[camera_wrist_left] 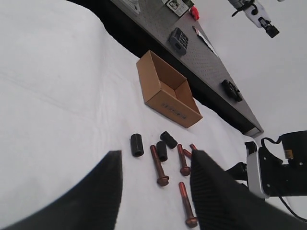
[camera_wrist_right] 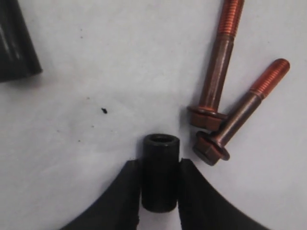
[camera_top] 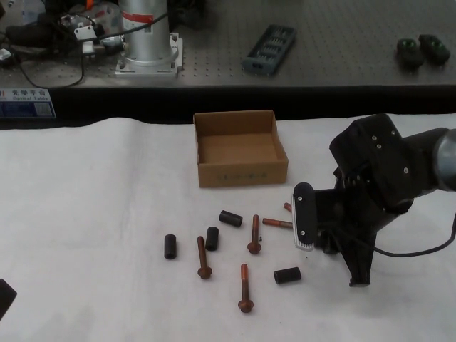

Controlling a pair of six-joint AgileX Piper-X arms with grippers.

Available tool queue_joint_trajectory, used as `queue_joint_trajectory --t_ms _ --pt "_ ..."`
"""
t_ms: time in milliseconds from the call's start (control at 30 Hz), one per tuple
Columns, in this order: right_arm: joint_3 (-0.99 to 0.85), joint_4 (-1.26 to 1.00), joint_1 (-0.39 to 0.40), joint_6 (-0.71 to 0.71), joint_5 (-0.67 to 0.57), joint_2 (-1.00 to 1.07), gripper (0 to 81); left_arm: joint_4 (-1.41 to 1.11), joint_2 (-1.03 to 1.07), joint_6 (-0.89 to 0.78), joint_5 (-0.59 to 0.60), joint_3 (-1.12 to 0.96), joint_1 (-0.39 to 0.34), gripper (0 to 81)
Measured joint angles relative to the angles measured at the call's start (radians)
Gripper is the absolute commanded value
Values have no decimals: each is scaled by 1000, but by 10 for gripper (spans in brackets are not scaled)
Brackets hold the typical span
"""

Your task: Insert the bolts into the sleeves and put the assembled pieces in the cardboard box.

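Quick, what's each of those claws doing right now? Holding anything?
Left gripper: open, holding nothing.
Right gripper: still closing on a short black cylindrical sleeve.

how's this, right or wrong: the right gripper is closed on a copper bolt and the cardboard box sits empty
Wrong on one point: the right gripper is still closing on a black sleeve, not a copper bolt, as the right wrist view shows. The cardboard box does sit empty.
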Motion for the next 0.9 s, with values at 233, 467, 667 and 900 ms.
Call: queue_joint_trajectory --t_ms 233,467,667,900 --pt "0 1 -7 0 -14 0 147 0 0 0 -5 0 0 328" --pt "-4 7 -1 0 8 0 29 0 0 5 -5 0 0 330" --pt "-10 121 11 121 42 -86 29 0 0 26 -5 0 0 330" --pt "-10 241 12 235 15 -262 29 119 -1 121 11 -121 -12 330"
